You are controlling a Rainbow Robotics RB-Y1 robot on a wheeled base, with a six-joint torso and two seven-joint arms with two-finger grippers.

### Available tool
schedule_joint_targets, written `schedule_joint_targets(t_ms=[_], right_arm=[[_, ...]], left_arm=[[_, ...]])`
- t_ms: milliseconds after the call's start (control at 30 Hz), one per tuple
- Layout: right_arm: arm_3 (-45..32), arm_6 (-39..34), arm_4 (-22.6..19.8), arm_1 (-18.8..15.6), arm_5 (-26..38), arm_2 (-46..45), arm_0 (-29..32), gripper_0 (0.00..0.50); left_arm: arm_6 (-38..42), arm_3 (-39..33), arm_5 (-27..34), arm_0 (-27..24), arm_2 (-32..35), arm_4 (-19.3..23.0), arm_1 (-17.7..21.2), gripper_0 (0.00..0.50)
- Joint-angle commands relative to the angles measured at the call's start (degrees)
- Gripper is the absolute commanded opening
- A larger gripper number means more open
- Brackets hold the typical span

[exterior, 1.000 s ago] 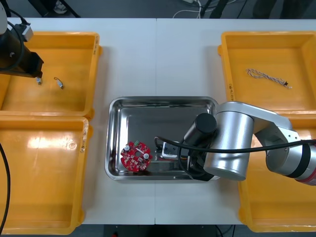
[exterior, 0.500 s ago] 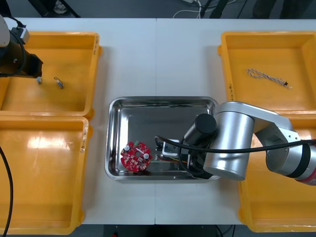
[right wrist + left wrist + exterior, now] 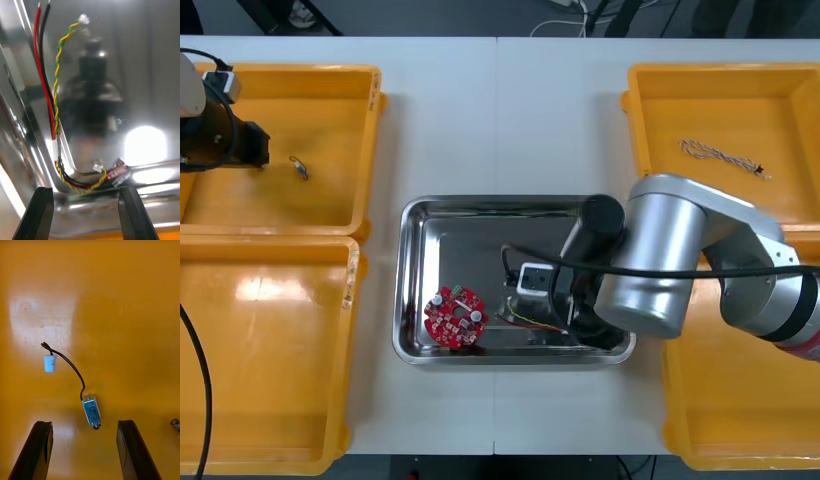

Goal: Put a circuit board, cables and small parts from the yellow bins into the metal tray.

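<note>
A red and yellow cable [image 3: 56, 112] lies loose on the floor of the metal tray [image 3: 142, 75], just beyond the open fingers of my right gripper [image 3: 85, 212]. In the front view the same cable [image 3: 525, 318] rests beside the round red circuit board [image 3: 455, 317] in the tray [image 3: 480, 208], with my right arm [image 3: 650, 265] over the tray's right part. My left gripper [image 3: 87, 452] hangs open over the far left yellow bin [image 3: 112, 296], above a small metal part [image 3: 92, 411] with a black wire and white plug.
A second small metal part [image 3: 299, 167] lies in the far left bin [image 3: 330, 110]. A twisted blue and white cable [image 3: 725, 156] lies in the far right bin [image 3: 660, 100]. Both near bins [image 3: 270, 350] hold nothing that I can see.
My right gripper has opened, let go of the red and yellow cable in the tray and pulled back from it. My left arm has shifted slightly over the far left bin.
</note>
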Motion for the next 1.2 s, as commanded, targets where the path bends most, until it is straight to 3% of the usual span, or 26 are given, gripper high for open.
schedule_joint_targets(t_ms=[33,300,433,867,900,933,1200], right_arm=[[-1.29,0.69,-4.48,2.62,5.40,-10.14,-1.87,0.500],[-1.38,-0.19,-12.22,2.89,14.10,-22.89,-2.92,0.500],[-1.29,-1.07,-15.12,1.92,14.24,-29.39,-3.62,0.500],[-0.32,-4.68,-15.73,-6.61,14.24,-39.32,-4.24,0.500],[0.65,-4.94,-15.56,-7.13,14.24,-40.03,-4.24,0.500],[1.70,-5.20,-15.38,-7.31,14.24,-40.73,-4.24,0.500],[12.78,-5.55,-13.01,-7.66,14.24,-45.56,-6.17,0.500]], left_arm=[[-5.85,2.03,-3.42,-3.07,1.57,1.38,2.59,0.500],[-6.21,4.23,-6.50,-3.07,1.49,2.61,2.15,0.500],[-6.47,5.46,-7.73,-3.07,1.49,3.49,1.97,0.500],[-7.52,6.69,-9.40,-2.98,0.87,5.68,1.88,0.500],[-7.61,6.78,-9.49,-2.98,0.78,5.86,1.97,0.228],[-7.61,6.69,-9.40,-2.98,0.70,5.77,1.97,0.002],[-7.70,6.69,-9.05,-3.07,0.08,5.51,1.97,0.000]])
